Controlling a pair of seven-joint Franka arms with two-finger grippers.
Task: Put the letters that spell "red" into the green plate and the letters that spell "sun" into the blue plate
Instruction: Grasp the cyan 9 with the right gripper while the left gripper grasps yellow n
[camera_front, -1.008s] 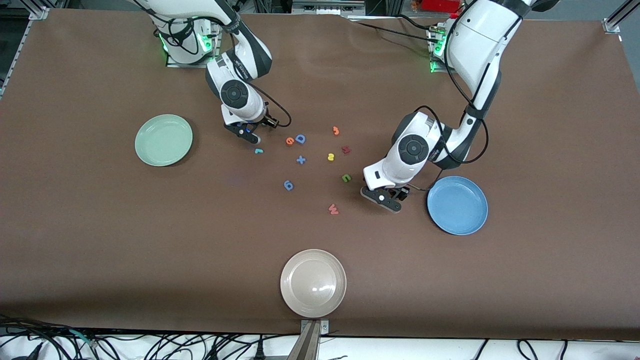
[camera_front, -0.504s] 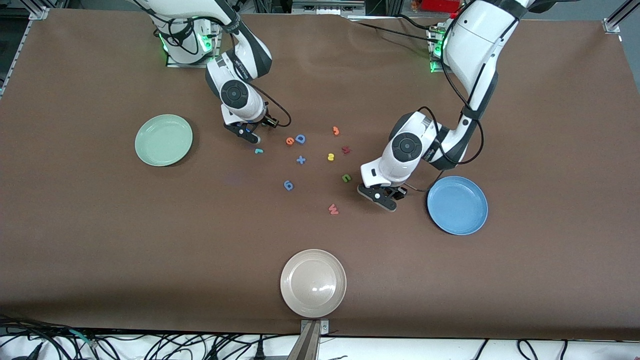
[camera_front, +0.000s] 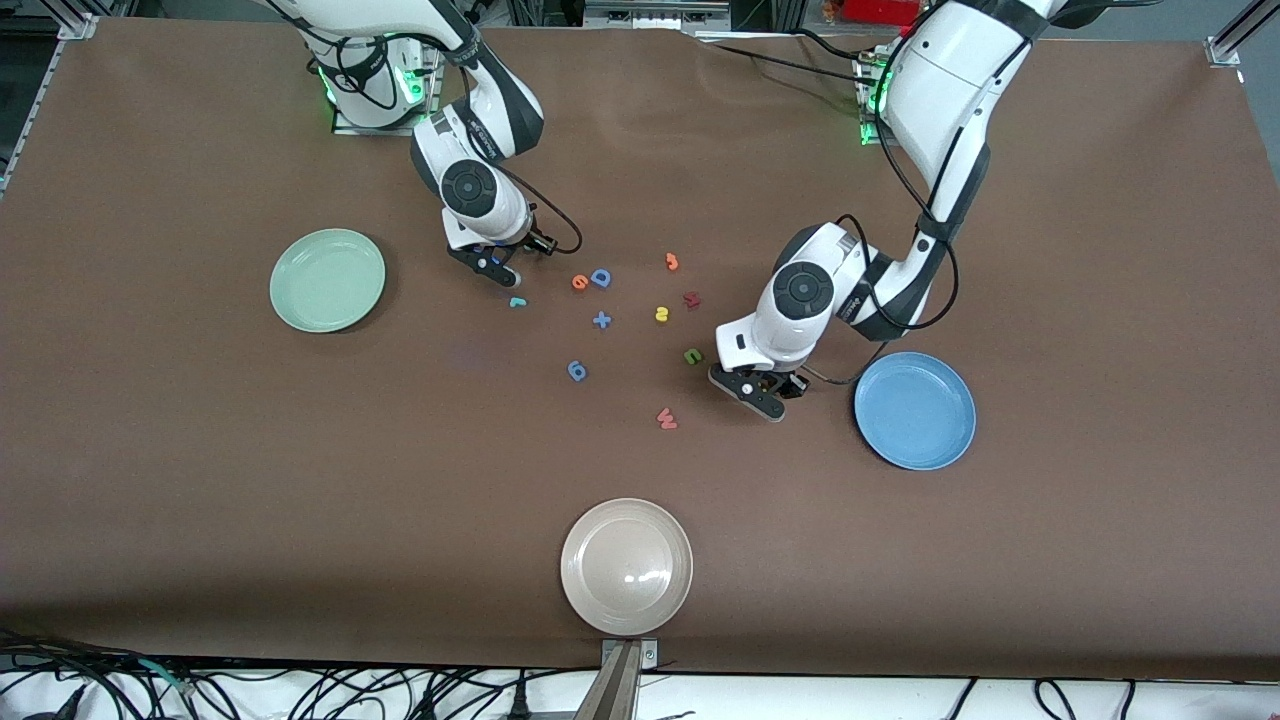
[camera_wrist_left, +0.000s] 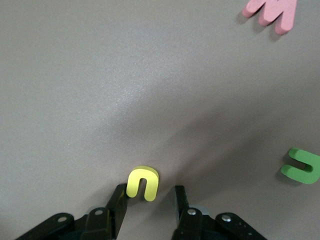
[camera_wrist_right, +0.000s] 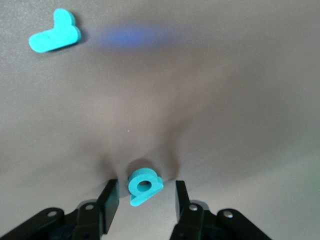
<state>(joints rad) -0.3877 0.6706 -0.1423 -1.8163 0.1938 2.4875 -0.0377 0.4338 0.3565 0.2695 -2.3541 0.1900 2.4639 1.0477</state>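
My left gripper (camera_front: 752, 392) is low over the table between the green "n" (camera_front: 692, 355) and the blue plate (camera_front: 915, 410). In the left wrist view the yellow "u" (camera_wrist_left: 143, 183) lies between its fingers, touching one, with a gap to the other. My right gripper (camera_front: 495, 268) stands open around the teal "d" (camera_wrist_right: 144, 186), with gaps on both sides. The teal "r" (camera_front: 517, 301) lies just nearer the camera. The orange "e" (camera_front: 579, 283) and yellow "s" (camera_front: 661, 314) lie mid-table. The green plate (camera_front: 327, 280) holds nothing.
A blue "D" (camera_front: 601, 277) touches the "e". A blue plus (camera_front: 601, 320), blue "6" (camera_front: 577, 371), orange "3" (camera_front: 672, 262), dark red letter (camera_front: 691, 299) and pink "w" (camera_front: 666, 418) lie scattered mid-table. A beige plate (camera_front: 626, 566) sits by the near edge.
My left gripper has come down a little and its fingers have drawn closer together. The right arm has stayed still.
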